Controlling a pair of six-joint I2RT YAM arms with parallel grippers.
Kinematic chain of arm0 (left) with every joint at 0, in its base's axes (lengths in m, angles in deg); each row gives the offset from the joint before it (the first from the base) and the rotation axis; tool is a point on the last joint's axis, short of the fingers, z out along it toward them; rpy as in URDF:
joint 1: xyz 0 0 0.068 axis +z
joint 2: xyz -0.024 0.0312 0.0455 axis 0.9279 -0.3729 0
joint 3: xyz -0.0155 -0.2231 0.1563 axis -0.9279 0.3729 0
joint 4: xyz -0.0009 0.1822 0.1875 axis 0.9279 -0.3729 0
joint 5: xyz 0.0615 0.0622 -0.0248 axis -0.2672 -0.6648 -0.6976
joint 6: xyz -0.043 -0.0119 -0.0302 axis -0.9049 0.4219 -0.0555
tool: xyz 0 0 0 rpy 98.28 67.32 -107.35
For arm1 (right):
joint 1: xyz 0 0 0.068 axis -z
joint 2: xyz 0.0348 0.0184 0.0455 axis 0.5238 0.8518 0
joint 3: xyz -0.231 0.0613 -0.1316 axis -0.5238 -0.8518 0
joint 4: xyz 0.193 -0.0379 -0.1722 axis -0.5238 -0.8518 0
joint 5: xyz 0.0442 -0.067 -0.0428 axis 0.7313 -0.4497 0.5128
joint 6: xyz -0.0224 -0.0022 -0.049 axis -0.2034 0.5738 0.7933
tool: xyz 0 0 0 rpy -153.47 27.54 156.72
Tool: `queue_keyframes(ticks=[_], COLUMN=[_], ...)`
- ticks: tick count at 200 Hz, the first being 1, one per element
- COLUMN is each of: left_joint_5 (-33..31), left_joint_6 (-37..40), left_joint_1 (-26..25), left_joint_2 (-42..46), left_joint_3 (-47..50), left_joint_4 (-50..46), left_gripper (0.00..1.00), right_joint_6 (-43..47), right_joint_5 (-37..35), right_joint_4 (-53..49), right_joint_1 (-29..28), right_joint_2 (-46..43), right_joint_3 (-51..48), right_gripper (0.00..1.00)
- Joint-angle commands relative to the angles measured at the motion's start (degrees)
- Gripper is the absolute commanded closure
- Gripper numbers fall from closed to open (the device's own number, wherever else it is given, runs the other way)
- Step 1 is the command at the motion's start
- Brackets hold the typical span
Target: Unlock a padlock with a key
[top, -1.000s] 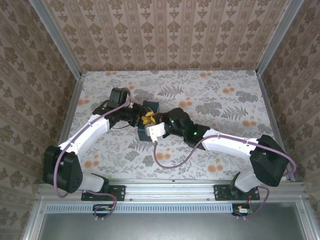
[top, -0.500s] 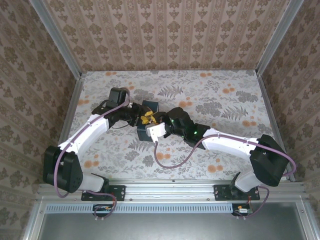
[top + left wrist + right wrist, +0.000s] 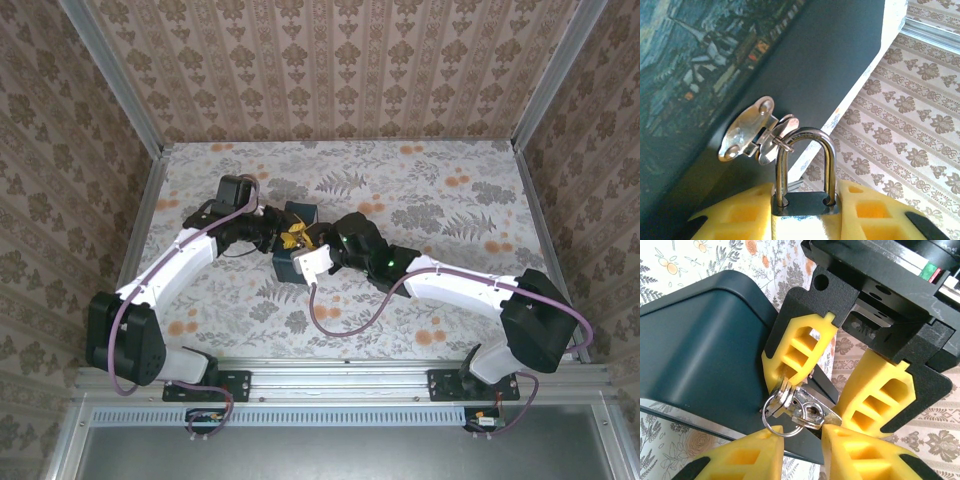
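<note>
Padlock (image 3: 804,204): shackle at 12 o'clock, body clamped in left gripper (image 3: 807,220).
Keys (image 3: 810,412) on ring (image 3: 781,426): between right gripper (image 3: 799,440) tips; grip cannot be told.
Blue box (image 3: 805,65): 10 o'clock of padlock.

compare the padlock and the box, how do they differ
The padlock is tiny and silvery; the box is far bigger and dark blue. The padlock is clamped in the left gripper; the box rests on the table. Shared: the shackle runs through the box's hasp, joining them.
</note>
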Motion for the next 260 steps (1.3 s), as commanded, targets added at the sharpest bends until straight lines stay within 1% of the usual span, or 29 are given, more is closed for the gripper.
queue_keyframes(ticks=[1,22,44,101,126,172,236,245,260], left_joint_5=[4.9,4.9,5.1,5.1,5.3,5.6,5.8,5.9,5.9], left_joint_6=[1.5,1.5,1.5,1.3,1.2,1.1,1.0,1.0,1.1], left_joint_1=[-0.5,-0.6,-0.7,-1.1,-1.5,-1.7,-1.6,-1.7,-1.7], left_joint_2=[0.3,0.4,0.3,0.3,0.2,0.1,0.1,0.2,0.3], left_joint_3=[-2.4,-2.3,-2.1,-1.9,-1.7,-1.5,-2.0,-2.1,-2.1], left_joint_4=[1.6,1.6,1.7,2.2,2.6,3.1,3.3,3.3,3.2], left_gripper=[1.0,1.0,1.0,1.0,1.0,1.0,1.0,1.0,1.0], right_joint_6=[1.5,1.7,2.3,3.8,3.8,3.9,3.6,3.5,3.1], right_joint_5=[-0.1,0.2,-0.1,-0.2,0.1,0.0,-0.6,-0.7,-0.6], right_joint_4=[-0.7,-0.3,1.8,3.2,3.7,1.7,1.4,1.2,1.6], right_joint_1=[0.1,-0.1,-0.5,-1.4,-1.6,-1.9,-0.6,-0.5,-0.5], right_joint_2=[0.9,1.2,1.6,2.3,2.6,3.0,3.3,3.4,3.6], right_joint_3=[2.5,2.6,2.5,3.2,3.6,4.6,4.4,4.5,4.5], right_gripper=[0.74,0.75,0.74,0.72,0.74,0.78,0.83,0.85,0.92])
